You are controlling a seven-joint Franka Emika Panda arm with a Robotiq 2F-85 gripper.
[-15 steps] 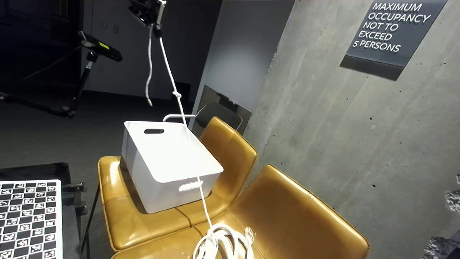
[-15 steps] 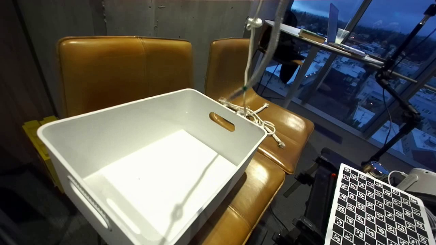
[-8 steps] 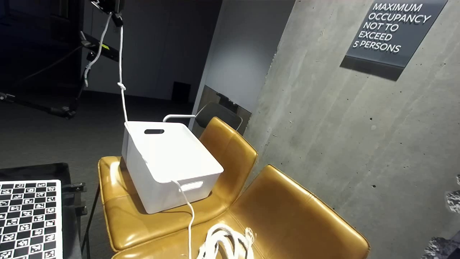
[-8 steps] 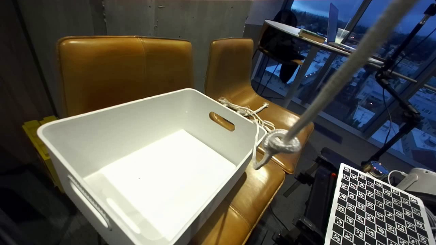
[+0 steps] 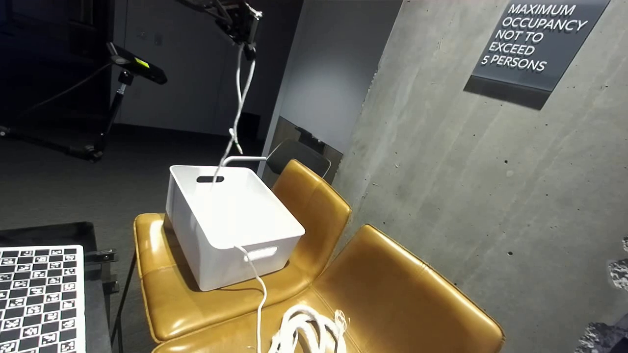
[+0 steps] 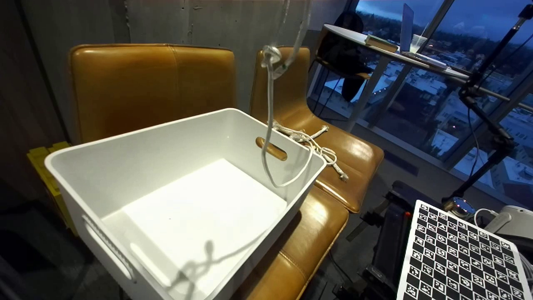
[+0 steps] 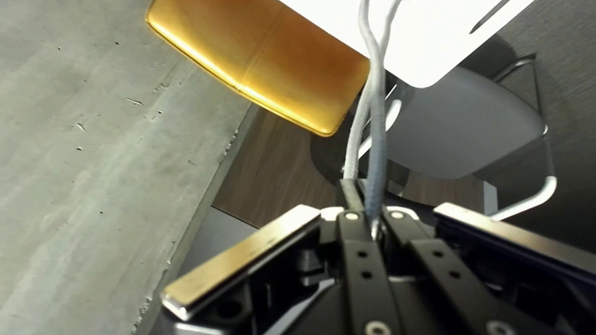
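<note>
High up in an exterior view, my gripper [image 5: 247, 51] is shut on a white rope [image 5: 239, 93]. The wrist view shows two strands of the rope [image 7: 378, 116] leading away from the closed fingertips. One strand is a short loose end; the longer one carries a knot [image 6: 271, 55]. Below the knot, the rope sags slackly into a white bin [image 6: 166, 154], then crosses its rim near the handle hole. From there it runs to a pile of rope [image 6: 316, 146] on the neighbouring chair. In the wrist view the bin [image 7: 433, 42] lies beyond the gripper. The gripper is out of sight in the exterior view with the windows.
The bin stands on a tan chair [image 5: 171, 314], beside another tan chair [image 5: 417, 289]. A concrete wall [image 5: 466, 196] rises behind them. A patterned board [image 6: 462, 258] lies on a black stand opposite. A camera on a jointed arm [image 5: 137, 63] stands nearby, and a grey chair [image 7: 456, 125] is beyond.
My gripper swung left in an exterior view, then back right and a little lower. The rope, straight and taut a second ago, now hangs slack, its knot above the bin and its lower part inside.
</note>
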